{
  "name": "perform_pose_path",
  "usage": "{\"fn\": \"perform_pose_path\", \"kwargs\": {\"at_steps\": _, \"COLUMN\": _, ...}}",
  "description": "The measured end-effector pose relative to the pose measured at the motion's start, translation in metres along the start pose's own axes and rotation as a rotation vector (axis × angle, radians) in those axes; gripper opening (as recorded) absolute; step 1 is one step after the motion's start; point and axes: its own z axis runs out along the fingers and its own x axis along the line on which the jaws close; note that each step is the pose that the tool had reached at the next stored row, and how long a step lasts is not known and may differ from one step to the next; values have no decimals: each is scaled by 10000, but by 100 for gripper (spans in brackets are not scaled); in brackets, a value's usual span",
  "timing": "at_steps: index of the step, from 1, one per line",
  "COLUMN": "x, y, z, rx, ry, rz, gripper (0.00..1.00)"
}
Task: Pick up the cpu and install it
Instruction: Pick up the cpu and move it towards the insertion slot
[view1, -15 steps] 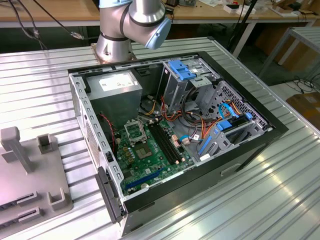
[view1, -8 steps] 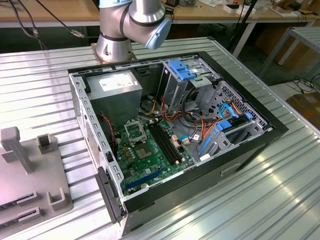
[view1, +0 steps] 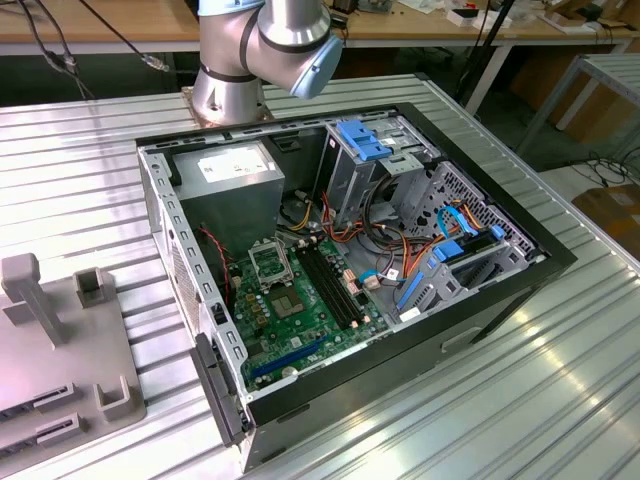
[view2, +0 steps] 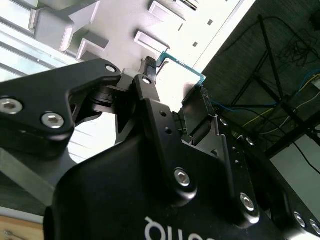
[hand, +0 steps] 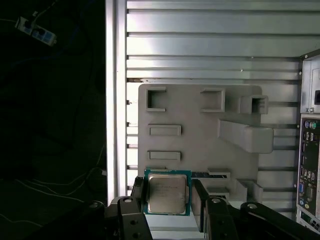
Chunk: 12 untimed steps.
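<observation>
Here, the gripper (hand: 168, 189) held its two black fingers (hand: 136, 192) narrowly spaced against opposite edges of the cpu (hand: 167, 193), apparently clamping it. In the first wrist view, the chip's silver face showed. It hung above the grey fixture tray (hand: 200, 130) on the ribbed metal table (hand: 200, 45), apart from the open computer case (view1: 350, 270).

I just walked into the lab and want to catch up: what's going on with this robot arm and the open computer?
The arm's gripper holds the cpu between its fingertips, seen in the first wrist view above the grey parts tray on the metal table. The open computer case lies on its side beside that tray, its green motherboard exposed. The cpu is not yet in the case.
</observation>
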Motion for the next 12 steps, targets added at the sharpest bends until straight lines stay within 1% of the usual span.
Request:
{"fn": "perform_pose_path", "kwargs": {"at_steps": 7, "x": 2, "y": -2, "z": -71, "rx": 0, "ry": 0, "rz": 0, "gripper": 47}}
{"fn": "perform_pose_path", "kwargs": {"at_steps": 12, "x": 4, "y": -4, "z": -133, "rx": -1, "ry": 0, "rz": 0, "gripper": 47}}
